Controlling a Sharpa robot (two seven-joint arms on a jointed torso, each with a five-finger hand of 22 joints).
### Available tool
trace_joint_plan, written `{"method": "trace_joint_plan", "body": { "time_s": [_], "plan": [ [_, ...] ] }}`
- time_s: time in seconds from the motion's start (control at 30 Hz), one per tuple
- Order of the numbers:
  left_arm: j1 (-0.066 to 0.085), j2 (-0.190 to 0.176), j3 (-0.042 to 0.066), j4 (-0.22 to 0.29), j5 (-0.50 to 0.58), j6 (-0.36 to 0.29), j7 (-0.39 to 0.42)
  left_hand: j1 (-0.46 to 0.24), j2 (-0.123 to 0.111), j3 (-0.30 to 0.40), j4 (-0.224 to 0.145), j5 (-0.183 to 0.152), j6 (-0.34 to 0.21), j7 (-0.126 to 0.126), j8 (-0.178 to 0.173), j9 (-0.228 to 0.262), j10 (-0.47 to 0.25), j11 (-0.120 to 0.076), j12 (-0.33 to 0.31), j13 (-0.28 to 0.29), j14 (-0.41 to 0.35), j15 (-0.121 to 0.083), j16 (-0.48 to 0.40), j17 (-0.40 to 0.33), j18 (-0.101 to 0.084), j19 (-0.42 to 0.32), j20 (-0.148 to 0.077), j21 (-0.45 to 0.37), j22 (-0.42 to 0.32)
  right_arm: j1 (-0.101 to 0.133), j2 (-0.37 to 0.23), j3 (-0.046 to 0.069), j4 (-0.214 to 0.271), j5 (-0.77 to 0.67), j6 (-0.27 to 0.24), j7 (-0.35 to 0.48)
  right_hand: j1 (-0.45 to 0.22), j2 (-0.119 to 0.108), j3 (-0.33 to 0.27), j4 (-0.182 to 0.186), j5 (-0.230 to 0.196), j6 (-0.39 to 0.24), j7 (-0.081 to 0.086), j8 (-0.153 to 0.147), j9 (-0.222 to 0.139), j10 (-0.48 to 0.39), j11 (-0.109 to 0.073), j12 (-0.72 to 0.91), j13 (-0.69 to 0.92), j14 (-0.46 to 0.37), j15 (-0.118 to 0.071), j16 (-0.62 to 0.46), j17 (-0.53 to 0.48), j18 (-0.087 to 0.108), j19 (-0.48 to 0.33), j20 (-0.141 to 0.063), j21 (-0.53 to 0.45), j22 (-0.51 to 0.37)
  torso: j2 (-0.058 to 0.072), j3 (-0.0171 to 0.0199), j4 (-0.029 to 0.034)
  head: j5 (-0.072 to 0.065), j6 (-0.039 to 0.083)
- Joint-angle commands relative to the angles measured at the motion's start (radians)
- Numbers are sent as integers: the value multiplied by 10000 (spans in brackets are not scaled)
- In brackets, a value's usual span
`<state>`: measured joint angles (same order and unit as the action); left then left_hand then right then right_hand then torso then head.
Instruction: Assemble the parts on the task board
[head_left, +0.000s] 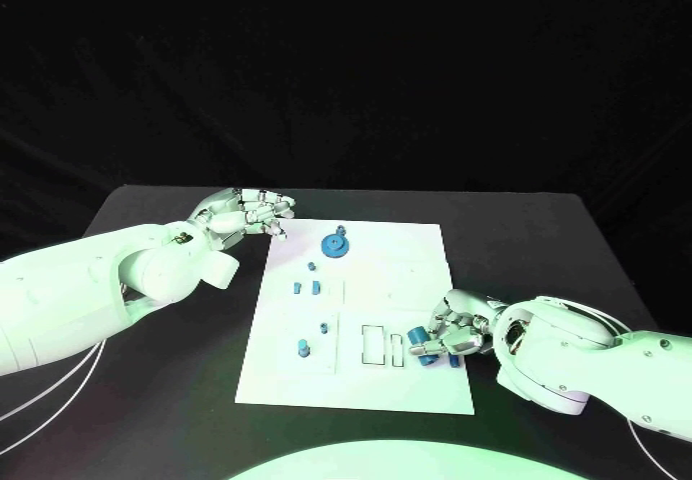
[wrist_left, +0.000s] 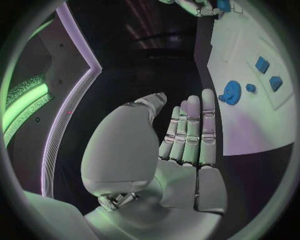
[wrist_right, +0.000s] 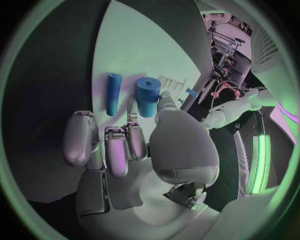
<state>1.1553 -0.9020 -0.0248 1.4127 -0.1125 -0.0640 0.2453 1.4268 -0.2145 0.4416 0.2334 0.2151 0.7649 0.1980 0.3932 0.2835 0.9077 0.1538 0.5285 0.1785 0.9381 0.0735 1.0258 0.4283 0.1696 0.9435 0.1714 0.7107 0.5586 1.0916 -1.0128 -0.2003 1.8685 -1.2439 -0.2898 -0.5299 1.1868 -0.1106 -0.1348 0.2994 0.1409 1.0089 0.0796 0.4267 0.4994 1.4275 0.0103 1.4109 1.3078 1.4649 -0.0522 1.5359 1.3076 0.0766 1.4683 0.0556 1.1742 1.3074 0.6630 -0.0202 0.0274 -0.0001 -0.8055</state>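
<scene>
— Where are your hands, relative to the task board (head_left: 389, 300)?

— My right hand (head_left: 454, 330) is over the board's near right edge, fingers curled down around the blue cylinders there. From my right wrist I see a thick blue cylinder (wrist_right: 147, 96) and a thinner blue rod (wrist_right: 113, 93) lying side by side on the white plate, just past my fingertips (wrist_right: 79, 142). Whether I am actually pinching one, I cannot tell.

— And the left?

— My left hand (head_left: 248, 213) hovers off the board's far left corner, holding nothing; its fingers (wrist_left: 190, 130) lie straight and pressed together, thumb alongside.

— Other parts?

— A blue gear (head_left: 336, 244) sits near the board's far edge, close to my left hand; small blue pieces (head_left: 306, 287) stand down the board's left side.
</scene>
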Motion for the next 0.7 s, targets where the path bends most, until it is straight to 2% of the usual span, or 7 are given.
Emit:
{"method": "trace_joint_plan", "body": {
  "time_s": [0.03,0.13,0.23,0.43,0.6,0.7],
  "plan": [
    [3,-1,0,30,-23,232,-4,-76,-12,0,38,0,-85,254,27,-11,-68,-31,31,-16,-19,72,5,-16,132,79,6,-50,-17,-107,52,-66,-58,-236,81,-155,323,88,32,-67,32,-61,-55,114,-65,33,-95,-56,266,840,-102,12,1506,-74,42,-88,-16,1707,-2,-4,-3,4,23],
    [3,-9,-6,36,-22,239,-7,-76,-12,0,38,0,-85,254,27,-11,-68,-31,31,-16,-19,72,5,-16,132,79,6,-50,-17,-120,68,-66,-47,-197,57,-159,845,254,80,-114,3,-149,-63,220,-25,46,-107,-67,302,840,-117,10,1504,-80,52,-110,0,1715,-1,0,-16,12,29],
    [3,-14,-9,41,-22,243,-11,-76,-12,0,38,0,-85,254,27,-11,-68,-31,31,-16,-19,72,5,-16,132,79,6,-50,-17,-126,68,-67,-24,-85,-49,-158,1115,308,64,-132,-2,-182,-65,276,-9,60,-110,-66,333,844,-120,14,1522,-87,63,-115,28,1724,4,4,-13,23,29],
    [2,-13,-14,21,-22,250,-21,-70,-14,-1,41,1,-87,253,30,-12,-70,-32,33,-16,-20,71,6,-16,133,82,6,-56,-22,-114,18,-65,95,763,-259,-113,1248,514,34,-90,-8,-181,-70,341,0,80,-117,-69,362,858,-128,35,1591,-95,80,-123,71,1737,-2,11,-23,24,44],
    [2,1,-19,-6,-22,246,-24,-70,-14,-1,41,1,-87,253,30,-12,-70,-32,33,-16,-20,71,6,-16,133,82,6,-56,-22,56,-17,-62,253,1514,-302,-54,1105,691,-79,-72,-18,-167,-79,380,-4,119,-124,-47,417,865,-131,47,1628,-103,97,-127,117,1749,-9,9,-20,17,60],
    [2,-1,-21,-10,-23,238,-30,-70,-14,-1,41,1,-87,253,30,-12,-70,-32,33,-16,-20,71,6,-16,133,82,6,-56,-22,274,-46,-59,371,1860,-250,-3,1038,778,-130,-70,-17,-179,-78,384,-12,89,-124,-96,367,859,-132,37,1599,-91,80,-128,44,1733,-1,9,-17,12,70]
  ]
}}
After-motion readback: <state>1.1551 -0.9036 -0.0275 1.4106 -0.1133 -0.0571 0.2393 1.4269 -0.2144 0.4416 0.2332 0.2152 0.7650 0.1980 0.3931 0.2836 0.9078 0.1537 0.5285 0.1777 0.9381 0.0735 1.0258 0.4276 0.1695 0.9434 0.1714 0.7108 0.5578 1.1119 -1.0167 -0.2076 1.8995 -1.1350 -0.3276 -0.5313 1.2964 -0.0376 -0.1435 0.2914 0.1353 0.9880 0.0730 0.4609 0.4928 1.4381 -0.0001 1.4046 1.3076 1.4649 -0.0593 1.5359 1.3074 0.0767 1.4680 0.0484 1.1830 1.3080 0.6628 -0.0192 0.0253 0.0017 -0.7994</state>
